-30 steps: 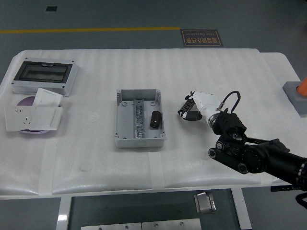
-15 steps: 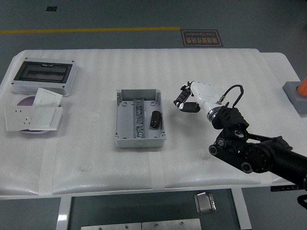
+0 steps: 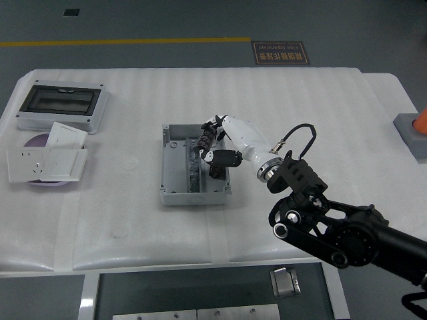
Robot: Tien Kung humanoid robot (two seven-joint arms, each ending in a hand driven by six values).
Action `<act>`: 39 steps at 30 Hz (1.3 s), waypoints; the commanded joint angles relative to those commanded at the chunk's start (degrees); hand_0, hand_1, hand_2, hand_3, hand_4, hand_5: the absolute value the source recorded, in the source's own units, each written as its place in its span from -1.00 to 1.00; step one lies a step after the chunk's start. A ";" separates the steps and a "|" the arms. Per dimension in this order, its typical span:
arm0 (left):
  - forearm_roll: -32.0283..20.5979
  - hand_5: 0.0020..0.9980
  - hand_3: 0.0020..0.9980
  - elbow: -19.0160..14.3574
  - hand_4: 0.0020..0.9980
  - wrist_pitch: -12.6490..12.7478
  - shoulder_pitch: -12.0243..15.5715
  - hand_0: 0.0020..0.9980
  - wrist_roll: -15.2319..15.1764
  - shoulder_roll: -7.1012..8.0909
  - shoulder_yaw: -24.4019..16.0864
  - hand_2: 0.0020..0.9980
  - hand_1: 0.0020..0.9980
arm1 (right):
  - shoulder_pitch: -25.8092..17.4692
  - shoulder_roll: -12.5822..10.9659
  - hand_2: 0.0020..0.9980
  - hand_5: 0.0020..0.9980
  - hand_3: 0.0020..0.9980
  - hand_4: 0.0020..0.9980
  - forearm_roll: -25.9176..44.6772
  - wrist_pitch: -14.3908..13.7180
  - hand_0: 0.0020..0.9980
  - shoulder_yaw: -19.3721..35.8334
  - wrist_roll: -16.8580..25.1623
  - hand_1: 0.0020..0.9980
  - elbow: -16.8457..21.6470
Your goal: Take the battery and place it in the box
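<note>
The grey open box (image 3: 175,175) stands at the table's middle. A black cylindrical battery (image 3: 215,172) lies inside it on the right side, its upper part hidden by my hand. My right hand (image 3: 215,147), white with black fingers, reaches in from the lower right and hovers over the box's right half, just above the battery. Its fingers (image 3: 206,137) and thumb are loosely spread and hold a black ribbed block. The left arm is out of view.
A grey enclosure with a dark clear lid (image 3: 60,107) stands at the far left. White socket plates (image 3: 47,161) lie in front of it on a purple disc (image 3: 32,141). A grey block (image 3: 412,132) sits at the right edge.
My right hand has swung left from the table's right middle to over the box and now sits above the battery. The battery has stayed in the box.
</note>
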 joint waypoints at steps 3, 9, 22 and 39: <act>0.05 -0.84 0.12 0.00 0.14 -0.09 0.02 0.07 0.02 0.02 0.04 0.08 0.24 | 0.24 0.53 1.00 -0.20 1.00 0.65 -3.78 0.84 1.00 -2.29 -1.24 1.00 -0.11; 0.12 -0.85 0.11 0.02 0.15 -0.23 0.05 0.07 0.05 0.08 0.11 0.07 0.24 | 0.83 0.87 1.00 -0.14 1.00 0.74 -8.48 1.89 1.00 -4.27 -2.76 1.00 -0.52; 0.06 -0.86 0.11 0.02 0.17 -0.67 0.12 0.07 0.49 0.00 0.16 0.07 0.24 | -0.31 0.16 1.00 -0.13 1.00 0.75 -8.75 0.99 1.00 -1.34 -2.75 1.00 -0.20; -0.39 -0.92 0.11 -0.02 0.19 -0.59 0.09 0.07 0.34 -0.25 0.26 0.06 0.23 | -13.44 -7.60 1.00 -0.11 1.00 0.76 5.09 -6.57 1.00 26.15 7.62 1.00 1.39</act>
